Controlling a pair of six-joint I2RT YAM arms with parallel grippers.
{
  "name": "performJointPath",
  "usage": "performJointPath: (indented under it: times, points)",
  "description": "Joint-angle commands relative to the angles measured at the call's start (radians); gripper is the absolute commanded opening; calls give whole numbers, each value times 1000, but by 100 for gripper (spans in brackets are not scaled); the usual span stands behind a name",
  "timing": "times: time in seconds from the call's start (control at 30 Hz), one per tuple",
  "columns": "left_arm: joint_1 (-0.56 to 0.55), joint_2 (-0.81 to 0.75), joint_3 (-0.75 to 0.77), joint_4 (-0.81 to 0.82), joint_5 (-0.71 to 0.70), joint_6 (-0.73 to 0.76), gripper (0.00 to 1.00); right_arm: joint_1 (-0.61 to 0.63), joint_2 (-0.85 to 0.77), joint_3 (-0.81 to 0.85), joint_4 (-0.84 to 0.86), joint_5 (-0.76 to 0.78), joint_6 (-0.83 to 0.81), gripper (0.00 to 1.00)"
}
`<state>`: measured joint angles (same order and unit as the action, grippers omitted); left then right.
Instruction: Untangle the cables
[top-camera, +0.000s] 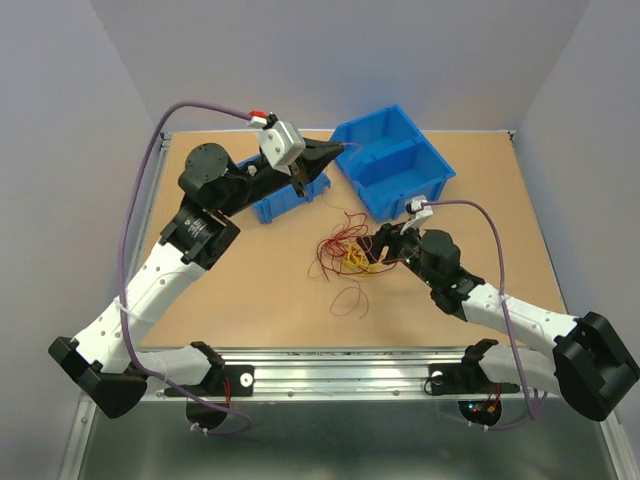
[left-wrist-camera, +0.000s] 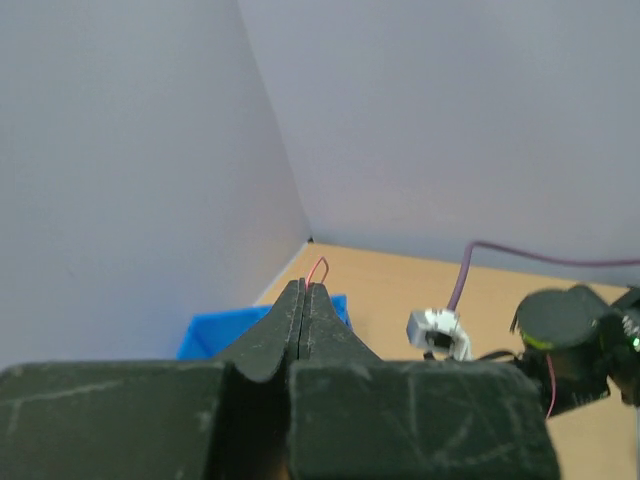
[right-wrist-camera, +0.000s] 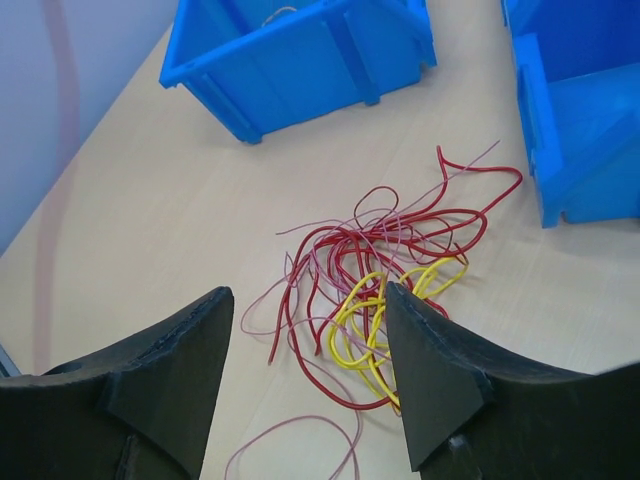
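Observation:
The cables lie as a tangle of thin red, dark red and yellow wires on the table, in front of the blue bins. One pale red loop lies apart, nearer the arms. My right gripper hangs open at the tangle's right edge. In the right wrist view the tangle lies between and just beyond its open fingers. My left gripper is raised between the two blue bins. It is shut on a thin red wire, whose small loop sticks out above the closed tips.
A small blue bin stands at the back left and a larger divided blue bin at the back right. Both show in the right wrist view, the small one and the large one. Grey walls enclose the table.

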<state>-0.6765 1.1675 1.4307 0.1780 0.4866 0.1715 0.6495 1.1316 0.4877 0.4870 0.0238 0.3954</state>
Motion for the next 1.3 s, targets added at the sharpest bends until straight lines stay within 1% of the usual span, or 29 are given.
performJointPath:
  times: [0.0, 0.03, 0.13, 0.17, 0.23, 0.33, 0.37, 0.43, 0.47, 0.53, 0.63, 0.67, 0.77, 0.8, 0.87, 0.97, 1.07, 1.13, 1.17, 1.27]
  points:
    - [2, -52, -128, 142, 36, 29, 0, 4, -61, -46, 65, 86, -10, 68]
    - [2, -51, -163, 171, 29, 36, 0, 4, -82, -58, 64, 131, -6, 68]
    - [0, -19, -167, 183, -17, 55, 0, 6, -108, -73, 62, 198, 8, 69]
    - [2, -5, -155, 183, -52, 57, 0, 6, -116, -77, 62, 212, 8, 69]
    - [0, 46, -139, 181, -78, 68, 0, 6, -131, -83, 62, 211, 5, 69]
    - [2, 128, -78, 163, -149, 68, 0, 4, -136, -84, 62, 232, 5, 69]
    - [3, 176, -40, 158, -173, 69, 0, 4, -138, -86, 61, 241, 6, 69]
    - [5, 224, 2, 152, -186, 82, 0, 4, -136, -86, 61, 243, 7, 69]
    - [5, 250, 49, 152, -200, 82, 0, 4, -136, -86, 62, 243, 7, 69]
    - [8, 328, 106, 147, -210, 80, 0, 4, -139, -86, 62, 237, 5, 69]
    - [9, 443, 285, 109, -221, 69, 0, 4, -153, -92, 62, 232, 0, 69]
    - [9, 496, 319, 101, -217, 66, 0, 4, -156, -93, 62, 241, -3, 69]
    - [9, 573, 439, 83, -224, 80, 0, 4, -170, -100, 61, 272, -6, 70]
    - [11, 621, 463, 84, -229, 91, 0, 4, -173, -103, 61, 286, -6, 70]
    - [12, 670, 535, 98, -275, 108, 0, 4, -173, -103, 50, 320, 8, 70]
    - [18, 789, 637, 107, -336, 121, 0, 4, -164, -89, 9, 405, 29, 70]
    - [22, 857, 720, 110, -411, 151, 0, 4, -151, -75, -34, 474, 60, 72]
    - [23, 923, 760, 112, -466, 146, 0, 4, -139, -58, -80, 565, 86, 73]
    - [28, 964, 796, 112, -479, 138, 0, 4, -136, -52, -96, 618, 114, 73]
    - [37, 1014, 835, 107, -458, 131, 0, 4, -133, -41, -131, 692, 149, 74]
